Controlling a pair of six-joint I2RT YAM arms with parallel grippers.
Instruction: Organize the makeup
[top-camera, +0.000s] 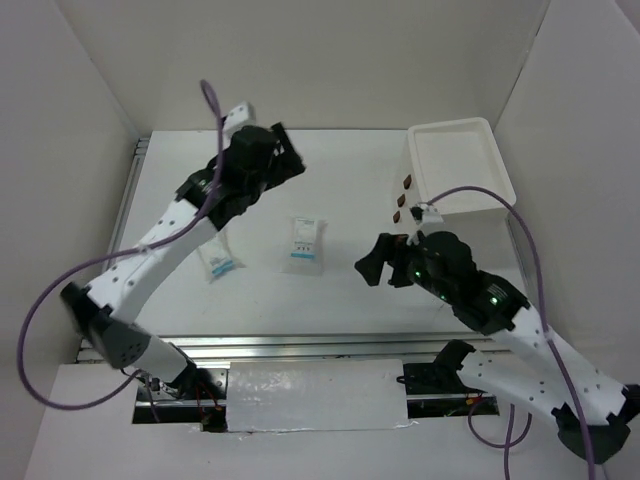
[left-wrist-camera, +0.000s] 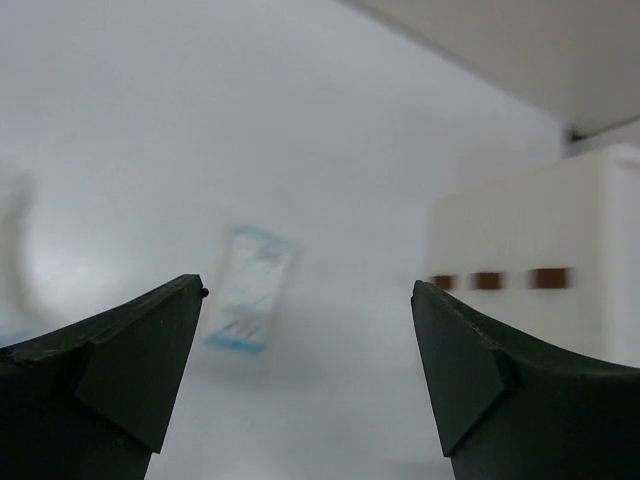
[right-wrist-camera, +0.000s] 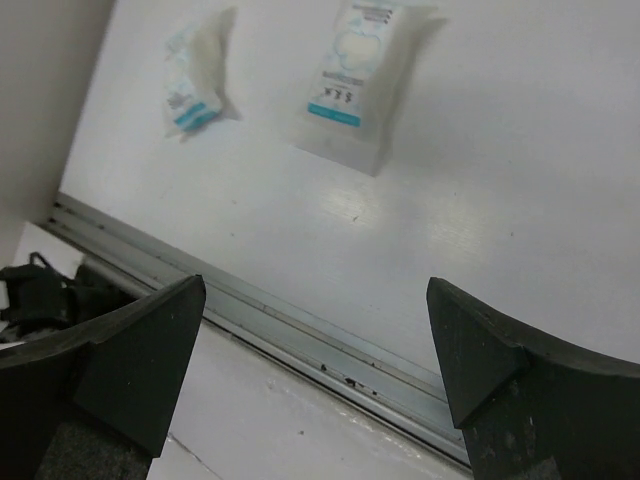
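Note:
Two white-and-light-blue packets lie on the white table: a larger one in the middle and a smaller one to its left. Both show in the right wrist view, the larger and the smaller. The larger one is blurred in the left wrist view. My left gripper is open and empty, raised over the far middle of the table. My right gripper is open and empty, right of the larger packet. No sponges, palettes or pencil are in view.
A big white drawer box stands at the back right, with small brown handles on its left face; it also shows in the left wrist view. A metal rail runs along the table's near edge. White walls enclose the table.

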